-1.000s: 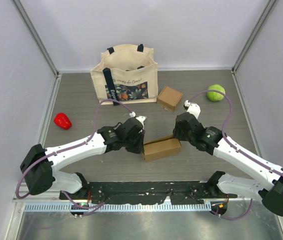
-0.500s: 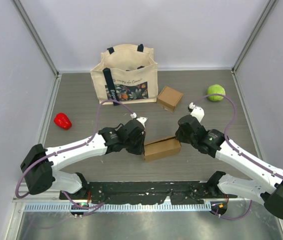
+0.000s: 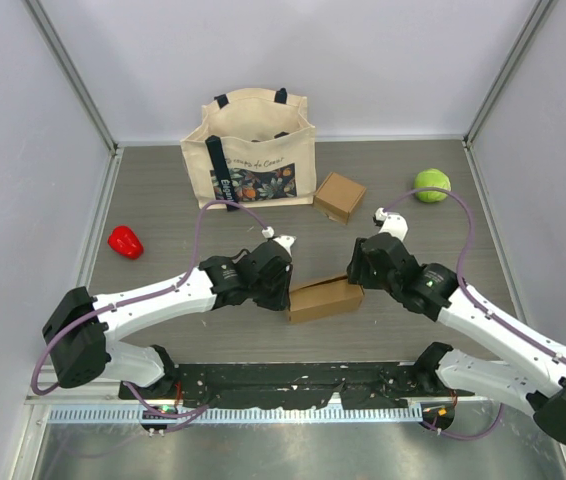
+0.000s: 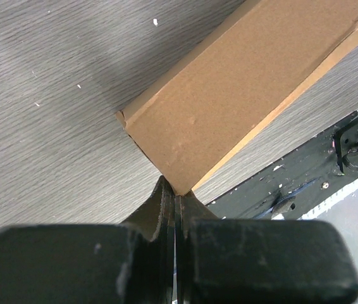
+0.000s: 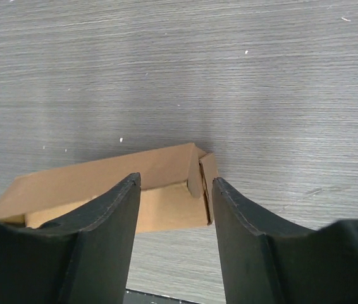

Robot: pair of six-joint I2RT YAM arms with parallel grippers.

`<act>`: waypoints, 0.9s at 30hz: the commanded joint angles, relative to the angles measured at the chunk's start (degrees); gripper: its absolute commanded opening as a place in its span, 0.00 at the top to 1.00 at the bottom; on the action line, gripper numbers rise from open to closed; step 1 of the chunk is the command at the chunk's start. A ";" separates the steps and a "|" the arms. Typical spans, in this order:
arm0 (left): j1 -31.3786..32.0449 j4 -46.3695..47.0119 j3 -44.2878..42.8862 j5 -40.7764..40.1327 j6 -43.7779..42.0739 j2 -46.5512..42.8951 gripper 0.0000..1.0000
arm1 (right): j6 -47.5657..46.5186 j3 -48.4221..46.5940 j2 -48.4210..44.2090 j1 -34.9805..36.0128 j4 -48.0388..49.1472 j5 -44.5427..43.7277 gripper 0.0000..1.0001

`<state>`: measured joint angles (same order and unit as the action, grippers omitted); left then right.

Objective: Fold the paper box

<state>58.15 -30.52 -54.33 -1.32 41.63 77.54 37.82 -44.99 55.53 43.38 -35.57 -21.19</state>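
The paper box (image 3: 323,298) is a long brown carton held up by my left gripper above the centre of the table. My left gripper (image 3: 281,292) is at its left end. In the left wrist view that gripper (image 4: 176,193) is shut, its tips pinching the carton's (image 4: 248,95) near corner between them. At the right end my right gripper (image 3: 356,283) is open. In the right wrist view its fingers (image 5: 176,183) straddle the carton's (image 5: 90,180) open end. The small end flaps (image 5: 205,177) there are bent partly inward.
A cream tote bag (image 3: 251,150) stands at the back. Right of it lie a small closed brown box (image 3: 340,196) and a green ball (image 3: 431,185). A red pepper (image 3: 125,242) sits at the left. The black base plate (image 3: 293,380) runs along the near edge.
My right gripper has shifted a little toward the box's right end, and the raised flap there now lies lower. The left gripper has edged slightly right and stays shut.
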 commanded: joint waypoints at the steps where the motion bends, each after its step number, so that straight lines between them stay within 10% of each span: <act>1: 0.47 -1.73 0.45 0.18 0.65 1.83 1.00 | -2.15 0.61 -4.29 0.13 1.29 1.94 0.42; 27: 1.26 -1.38 0.80 -0.79 0.39 0.34 0.90 | 3.83 6.49 -0.94 -0.05 2.00 -2.19 0.54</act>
<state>58.89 -29.85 -54.33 -1.91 41.80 77.78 39.51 -42.28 56.38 43.40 -30.65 -21.74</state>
